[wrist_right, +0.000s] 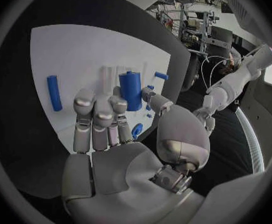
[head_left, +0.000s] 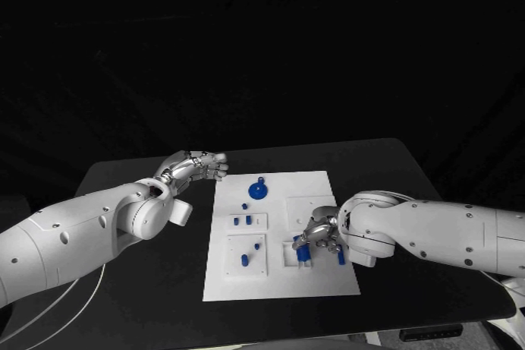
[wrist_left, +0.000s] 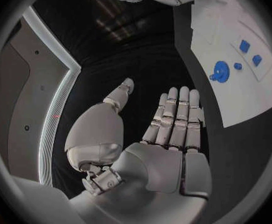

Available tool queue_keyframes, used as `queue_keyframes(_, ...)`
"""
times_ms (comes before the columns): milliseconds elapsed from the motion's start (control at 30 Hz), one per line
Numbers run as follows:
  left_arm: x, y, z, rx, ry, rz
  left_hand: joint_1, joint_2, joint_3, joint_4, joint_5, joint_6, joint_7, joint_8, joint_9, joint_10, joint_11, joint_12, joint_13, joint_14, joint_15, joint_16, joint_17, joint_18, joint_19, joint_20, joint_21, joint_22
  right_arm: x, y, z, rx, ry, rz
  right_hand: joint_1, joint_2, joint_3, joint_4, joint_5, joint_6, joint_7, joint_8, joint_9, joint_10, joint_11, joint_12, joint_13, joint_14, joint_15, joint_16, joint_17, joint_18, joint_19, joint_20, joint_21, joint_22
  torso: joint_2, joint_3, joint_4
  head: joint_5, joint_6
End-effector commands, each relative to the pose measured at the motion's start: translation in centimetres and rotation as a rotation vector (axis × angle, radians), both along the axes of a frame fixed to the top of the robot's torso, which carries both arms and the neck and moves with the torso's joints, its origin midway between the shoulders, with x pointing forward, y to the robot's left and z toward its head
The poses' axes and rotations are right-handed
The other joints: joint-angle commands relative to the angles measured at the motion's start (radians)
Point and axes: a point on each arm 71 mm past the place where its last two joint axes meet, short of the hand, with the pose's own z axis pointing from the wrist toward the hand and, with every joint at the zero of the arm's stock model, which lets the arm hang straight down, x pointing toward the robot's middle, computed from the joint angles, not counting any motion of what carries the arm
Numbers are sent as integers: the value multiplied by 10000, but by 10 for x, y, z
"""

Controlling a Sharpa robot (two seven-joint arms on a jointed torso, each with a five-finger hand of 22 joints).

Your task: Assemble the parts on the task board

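- The task board (head_left: 280, 289) lies flat in the middle of the black table (head_left: 131, 289), its long side running away from me, between my two arms.
- On the board's far half I see a blue gear-like disc (head_left: 257, 190); in the left wrist view the same disc (wrist_left: 219, 70) lies flat with small blue pieces (wrist_left: 244, 46) just beside it.
- Nearer, small blue pieces (head_left: 247, 220) stand in the square insets on the board's left half, and a few more (head_left: 245, 259) sit in the inset below.
- My right hand (head_left: 319, 236) is down over the board's right edge, at a cluster of blue parts (head_left: 303, 253).
- In the right wrist view that hand's fingers (wrist_right: 96, 115) lie together and bent over the board, with an upright blue cylinder (wrist_right: 130, 89) just past the fingertips, the thumb beside it. I cannot tell whether the cylinder is actually pinched or merely touched.
- A loose blue rod (wrist_right: 54, 92) lies flat on the board, apart from the hand.
- My left hand (head_left: 195, 168) sits off the board's far left corner over the black table, holding nothing; its fingers (wrist_left: 176, 117) are straight and side by side, thumb held away from them.
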Motion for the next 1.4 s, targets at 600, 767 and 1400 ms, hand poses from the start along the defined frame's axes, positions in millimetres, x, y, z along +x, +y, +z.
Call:
queue_keyframes(600, 0, -2, 2, -119, -49, -90, -20, 108, -39, -18, -36, -48, 169, 44, -10, 9, 56, 41, -21, -32, 1, -62, 17, 101, -39, -7, -62, 17, -5, 11, -18, 112, 588, 43, -280, -15, -68, -64, 31, 268, 154, -108, -21, 9, -9, -47, -4, 13, -58, -78, 27, 455, -56, 26, 45, 122, -2, 13, -14, 154, -77)
queue_keyframes(767, 0, -1, 3, -110, -50, -72, -21, 112, -42, -21, -36, -48, 169, 46, -10, 9, 56, 41, -23, -33, 1, -64, 18, 101, -39, -7, -64, 19, -4, 11, -18, 127, 517, -19, -349, -37, -74, -52, 31, 278, 153, -121, -33, 7, -10, -49, 0, 14, -61, -85, 33, 455, -56, 22, 46, 116, -1, 14, -12, 178, -82)
queue_keyframes(1400, 0, -1, 3, -81, -15, -56, -44, 132, -56, -19, -36, -49, 168, 53, -11, 14, 58, 45, -28, -30, 2, -68, 26, 101, -37, -5, -71, 30, -3, 15, -18, 35, 285, 149, -997, -824, -437, 170, 33, 253, 172, -223, -92, -51, 7, -81, 30, 16, -54, -149, 65, 455, -51, -4, 31, 71, -1, 13, -12, 331, -116)
